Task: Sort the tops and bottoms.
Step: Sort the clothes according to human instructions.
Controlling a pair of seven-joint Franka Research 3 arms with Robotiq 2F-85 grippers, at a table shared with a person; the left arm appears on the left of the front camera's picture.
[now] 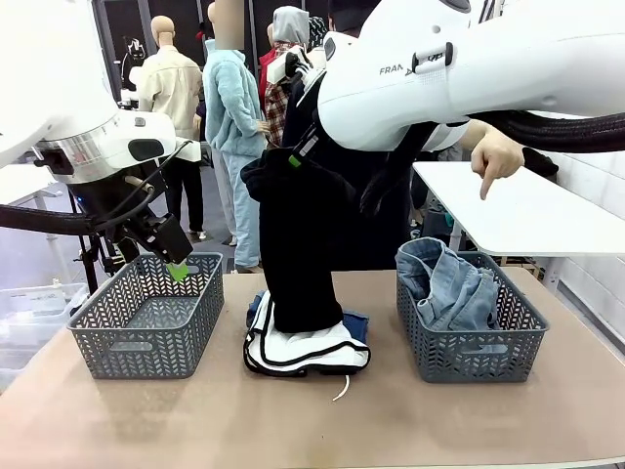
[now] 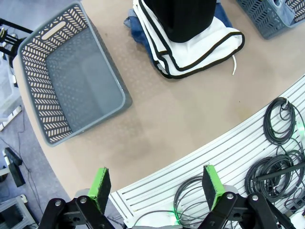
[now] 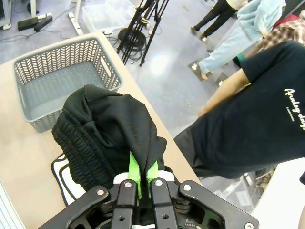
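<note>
Over the desk's (image 1: 195, 420) middle, the right claw (image 3: 141, 174) clenches the plain black soft bottoms (image 1: 298, 244), pinch clearest from its wrist; at nine o'clock, left claw (image 2: 157, 186) gapes.

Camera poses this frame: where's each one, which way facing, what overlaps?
Front: fixed between the arms, facing across the table toward the person's hand; both arms show, left gripper open, right gripper holding up the black bottoms.
Left wrist: high, looking down past its own open fingers at the empty basket and white shorts.
Right wrist: looking down along its shut fingers at the black bottoms, the person's T-shirt beyond.
Shared: all three show the black bottoms and the empty basket.
</note>
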